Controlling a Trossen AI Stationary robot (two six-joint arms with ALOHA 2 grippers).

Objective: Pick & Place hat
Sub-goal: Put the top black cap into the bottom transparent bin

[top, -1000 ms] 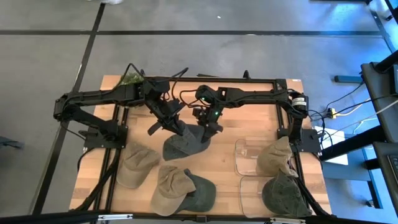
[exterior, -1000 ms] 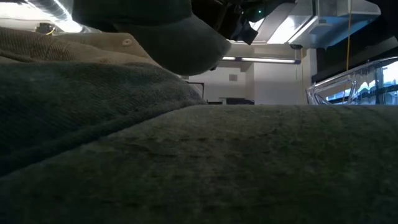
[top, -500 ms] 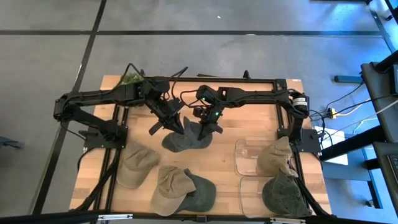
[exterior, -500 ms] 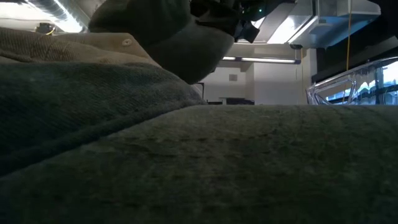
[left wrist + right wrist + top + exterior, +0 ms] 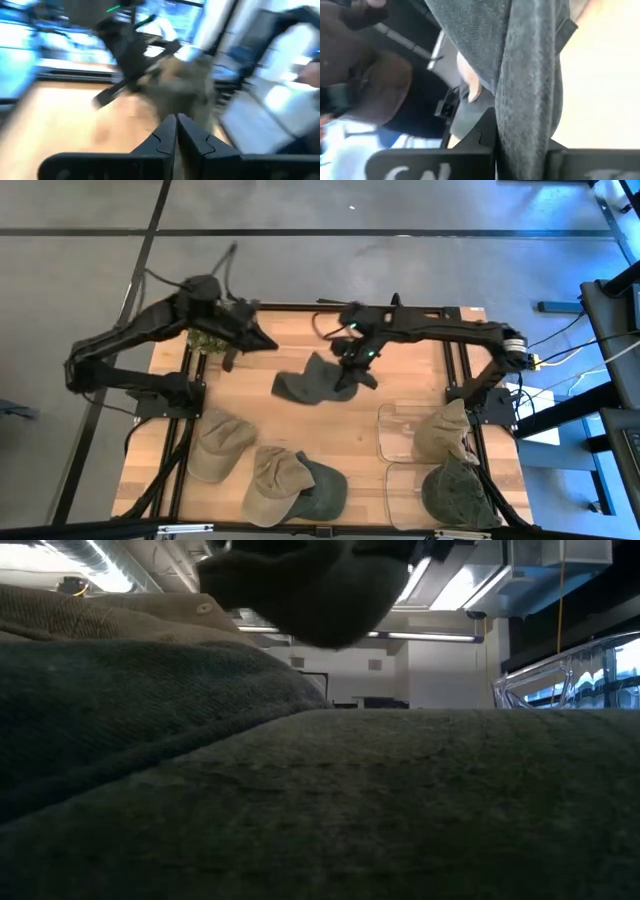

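Note:
A dark green hat (image 5: 308,383) hangs over the middle of the wooden table (image 5: 400,370). It also shows at the top of the low view (image 5: 310,590). My right gripper (image 5: 352,372) is shut on the hat at its right side, and its cloth fills the right wrist view (image 5: 525,60). My left gripper (image 5: 266,342) is shut and empty near the table's far left corner, well left of the hat. Its closed fingertips show in the left wrist view (image 5: 176,127), with the hat (image 5: 185,85) blurred farther off. My right gripper pinches a fold of the hat's cloth at its right edge (image 5: 527,125) between its two fingers. The fingers come from the table's far right side, slanting down. The hat hangs slack below and to the left of the gripper, lifted clear of the table (image 5: 330,625).
Two tan hats (image 5: 220,445) (image 5: 275,478) and a dark green one (image 5: 322,490) lie at the near left. Two clear trays (image 5: 398,425) (image 5: 408,488) at the near right hold a tan hat (image 5: 445,432) and a dark green hat (image 5: 455,492). Bare wood lies between them.
My left gripper has left the hat and drawn back fast toward the table's far left corner. My right gripper has gone up and toward the table's right and far edges with the dark green hat, which now hangs from it alone, higher than before.

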